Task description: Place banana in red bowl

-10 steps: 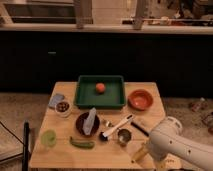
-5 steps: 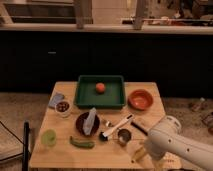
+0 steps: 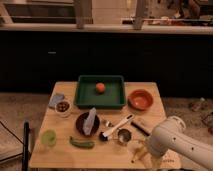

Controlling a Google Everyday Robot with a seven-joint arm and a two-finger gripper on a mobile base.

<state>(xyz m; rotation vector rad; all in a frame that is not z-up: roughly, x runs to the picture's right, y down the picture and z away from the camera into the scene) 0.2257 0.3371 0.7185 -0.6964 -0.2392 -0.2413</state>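
The banana (image 3: pixel 137 152) lies on the wooden table (image 3: pixel 60 155) near its front edge, right of centre, yellow and partly covered by my arm. My white arm (image 3: pixel 172 142) comes in from the lower right. Its gripper (image 3: pixel 149 161) hangs low at the banana's right end, open and mostly hidden behind the arm. I see nothing held in it. The red bowl (image 3: pixel 140 99) stands empty at the table's back right, beside the green tray.
A green tray (image 3: pixel 100 102) with an orange fruit (image 3: pixel 100 87) sits at the back centre. A dark plate (image 3: pixel 87 123), a green vegetable (image 3: pixel 81 143), a metal cup (image 3: pixel 123 135), a brush (image 3: pixel 116 128), a green cup (image 3: pixel 48 137) and a small snack bowl (image 3: pixel 62 106) crowd the table's left and middle.
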